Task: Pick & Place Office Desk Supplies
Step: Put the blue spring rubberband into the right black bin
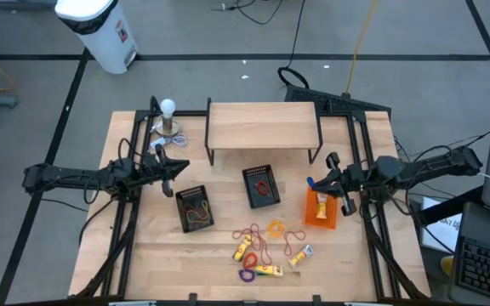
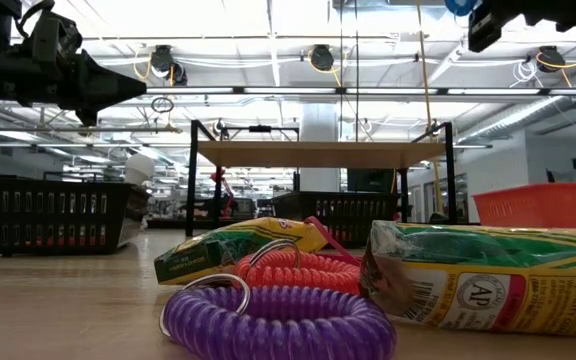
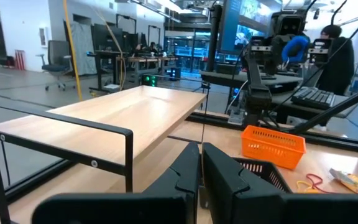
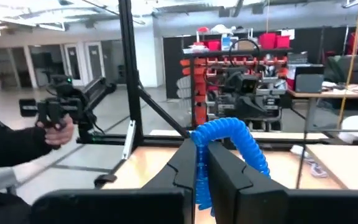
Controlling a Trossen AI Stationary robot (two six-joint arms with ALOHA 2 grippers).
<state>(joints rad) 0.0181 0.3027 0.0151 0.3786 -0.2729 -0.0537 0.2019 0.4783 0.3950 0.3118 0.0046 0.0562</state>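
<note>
Across the pale wooden bench [image 1: 143, 255], coloured elastic loops [image 1: 253, 242] lie scattered unsorted, while a blue coiled loop [image 4: 232, 140] is pinched by the right tool [image 4: 201, 171] above the orange basket [image 1: 320, 211], and the left tool [image 3: 201, 177] is held pressed together, empty.

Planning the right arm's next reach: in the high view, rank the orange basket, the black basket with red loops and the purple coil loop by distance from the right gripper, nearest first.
From the right gripper:
1. Orange basket, just below it, right side.
2. Black basket with red loops, table centre.
3. Purple coil loop, near the front edge.
</note>
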